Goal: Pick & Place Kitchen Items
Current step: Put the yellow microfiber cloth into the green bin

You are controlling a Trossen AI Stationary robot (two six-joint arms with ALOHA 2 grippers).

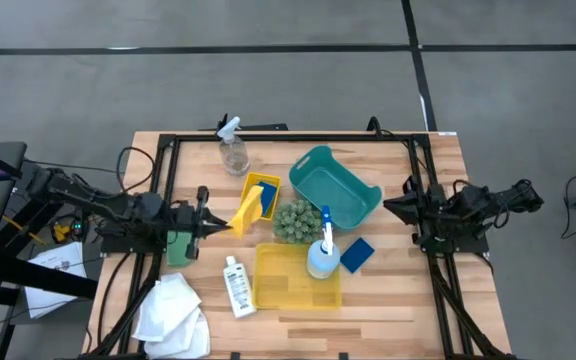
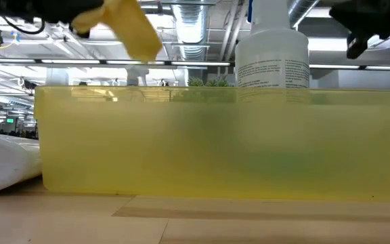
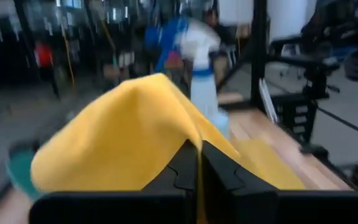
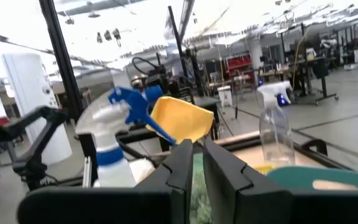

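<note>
My left gripper (image 1: 211, 222) is shut on a yellow cloth (image 1: 245, 213), held in the air just left of a small yellow bin (image 1: 271, 184) that holds a blue sponge (image 1: 266, 194). The cloth also shows in the low view (image 2: 133, 28). My right gripper (image 1: 392, 207) waits shut and empty at the table's right, beside the teal basket (image 1: 334, 186). A white spray bottle with a blue trigger (image 1: 323, 252) stands in the large yellow bin (image 1: 286, 280). A blue sponge (image 1: 356, 254), a small white bottle (image 1: 236, 286), white cloths (image 1: 173, 308) and a clear spray bottle (image 1: 233, 150) lie on the table. My left gripper pinches the yellow cloth between its two shut fingers at the cloth's near edge (image 3: 196, 147); one layer or several, I cannot tell. The fingers come level from the table's left. The cloth is lifted clear and bulges out beyond the fingertips toward the right.
A green bumpy ball (image 1: 295, 221) sits between the two yellow bins and the teal basket. A black frame (image 1: 298, 137) runs around the table's far part. Bare wood lies along the near edge and at the right front.
</note>
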